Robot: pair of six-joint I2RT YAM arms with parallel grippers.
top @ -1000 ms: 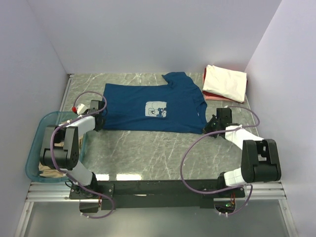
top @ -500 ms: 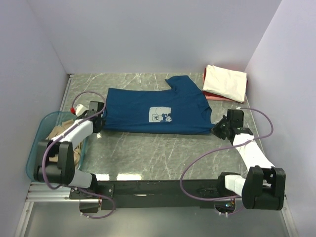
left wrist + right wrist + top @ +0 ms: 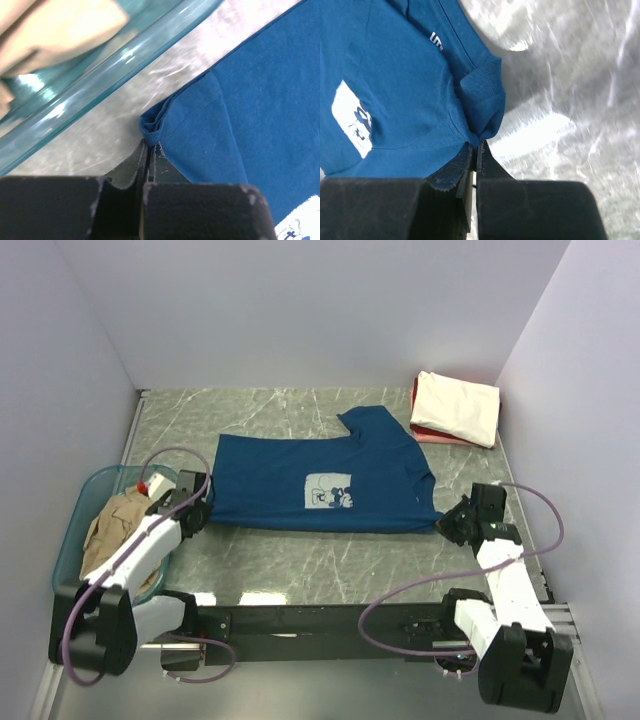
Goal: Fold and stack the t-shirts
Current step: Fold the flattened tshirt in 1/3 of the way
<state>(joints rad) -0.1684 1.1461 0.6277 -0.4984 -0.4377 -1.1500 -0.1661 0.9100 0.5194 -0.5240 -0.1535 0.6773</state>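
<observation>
The navy blue t-shirt [image 3: 320, 485] with a pale square cartoon print lies spread across the middle of the marble table. My left gripper [image 3: 197, 515] is shut on its near left corner; the wrist view shows the pinched cloth [image 3: 152, 132] between the jaws. My right gripper [image 3: 447, 524] is shut on its near right corner, the bunched cloth [image 3: 482, 112] pinched at the tips. A folded cream t-shirt [image 3: 456, 407] lies on a red one [image 3: 418, 426] at the far right. A tan t-shirt [image 3: 118, 530] lies in the tub.
A translucent teal plastic tub [image 3: 70, 540] stands at the left edge, close to my left arm; its rim [image 3: 115, 65] shows in the left wrist view. White walls close the table on three sides.
Both grippers have pulled the navy t-shirt toward the near edge and a little to the right. Both arms have stretched out higher and nearer. The tan t-shirt in the tub is now more in view.
</observation>
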